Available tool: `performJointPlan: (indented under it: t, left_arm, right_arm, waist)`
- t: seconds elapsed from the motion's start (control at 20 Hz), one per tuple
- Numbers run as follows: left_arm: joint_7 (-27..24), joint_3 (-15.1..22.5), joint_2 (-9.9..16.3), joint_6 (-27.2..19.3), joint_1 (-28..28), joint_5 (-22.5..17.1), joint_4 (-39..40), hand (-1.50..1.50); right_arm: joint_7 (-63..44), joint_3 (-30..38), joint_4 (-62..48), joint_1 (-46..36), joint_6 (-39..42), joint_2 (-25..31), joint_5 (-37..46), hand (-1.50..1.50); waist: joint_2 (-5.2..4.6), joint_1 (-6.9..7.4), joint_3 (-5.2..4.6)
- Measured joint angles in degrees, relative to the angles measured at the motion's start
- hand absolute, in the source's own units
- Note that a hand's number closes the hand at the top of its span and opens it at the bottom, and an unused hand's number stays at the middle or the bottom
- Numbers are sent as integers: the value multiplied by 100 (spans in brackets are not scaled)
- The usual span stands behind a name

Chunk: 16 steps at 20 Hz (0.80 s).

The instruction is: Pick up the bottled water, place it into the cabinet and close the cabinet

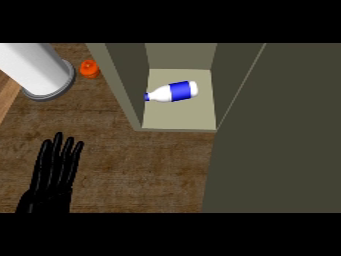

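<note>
The bottled water (pixel 173 91) lies on its side on the cabinet's shelf (pixel 179 117), cap toward the left wall, so placement looks done and closing the cabinet is the step in hand. The cabinet door (pixel 284 130) stands open at the view's right, its broad olive face toward the camera. The left hand (pixel 53 170) is held above the wooden counter (pixel 129 150), fingers straight and together, holding nothing; the right hand is out of view. To close well, a push should probably meet the door near its free edge (away from the hinge) and swing it without jarring the bottle. A white cylinder (pixel 33 67) and a small orange object (pixel 89 69) stand well clear.
</note>
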<state>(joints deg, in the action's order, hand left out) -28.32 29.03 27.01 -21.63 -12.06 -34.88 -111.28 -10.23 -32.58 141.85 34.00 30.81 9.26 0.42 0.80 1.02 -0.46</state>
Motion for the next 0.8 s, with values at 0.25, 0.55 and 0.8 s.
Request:
performJointPlan:
  t: [0.25,0.55,0.8]
  left_arm:
    - [-99,-264,194,264,-194,-177,-72,-150]
    - [-218,-489,365,570,-437,-364,-125,-150]
    - [-219,-676,537,789,-584,-521,-207,-150]
  right_arm:
    - [-603,-260,27,-788,-113,-242,159,150]
    - [-1228,-716,-104,-1782,-225,-367,399,150]
    - [-1508,-929,-141,-2375,-371,-151,484,150]
  waist:
    - [3,39,-9]
    - [-5,78,-20]
    - [-16,106,-21]
